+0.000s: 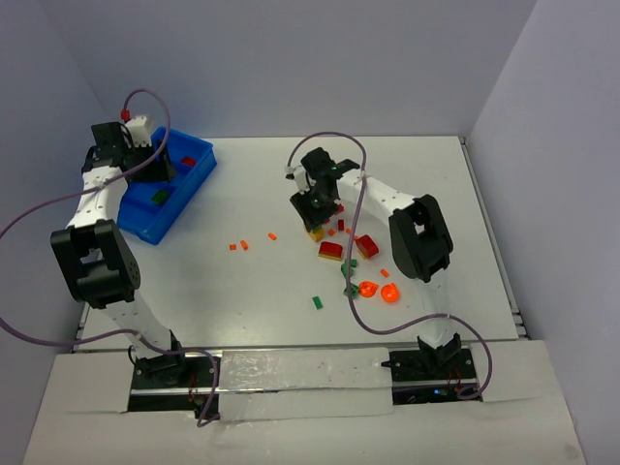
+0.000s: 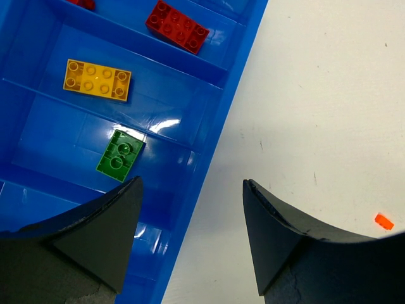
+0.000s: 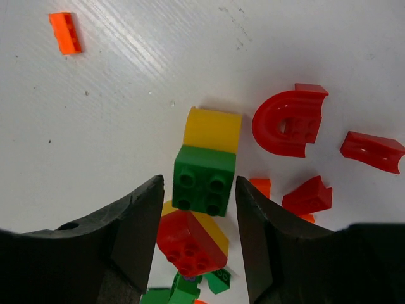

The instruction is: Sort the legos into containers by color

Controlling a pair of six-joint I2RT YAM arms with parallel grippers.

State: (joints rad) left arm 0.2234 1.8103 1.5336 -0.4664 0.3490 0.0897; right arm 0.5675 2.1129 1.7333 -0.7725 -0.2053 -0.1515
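My right gripper [image 3: 199,183] is low over the pile of legos at mid-table. Its jaws straddle a green brick [image 3: 204,180] that adjoins a yellow brick [image 3: 213,128]; the right finger is against it and a thin gap shows on the left. A red brick [image 3: 190,244] lies just below, between the fingers. My left gripper [image 2: 193,190] hangs open and empty over the right rim of the blue bin [image 1: 194,179]. Separate compartments hold a red brick [image 2: 177,26], a yellow brick [image 2: 97,80] and a green brick [image 2: 120,155].
A red arch [image 3: 288,123], red curved pieces [image 3: 372,151] and an orange bit [image 3: 66,33] lie around the right gripper. Red bricks [image 1: 330,250], translucent orange pieces [image 1: 368,289], green pieces [image 1: 317,302] and orange bits [image 1: 244,245] are scattered mid-table. Walls enclose the table.
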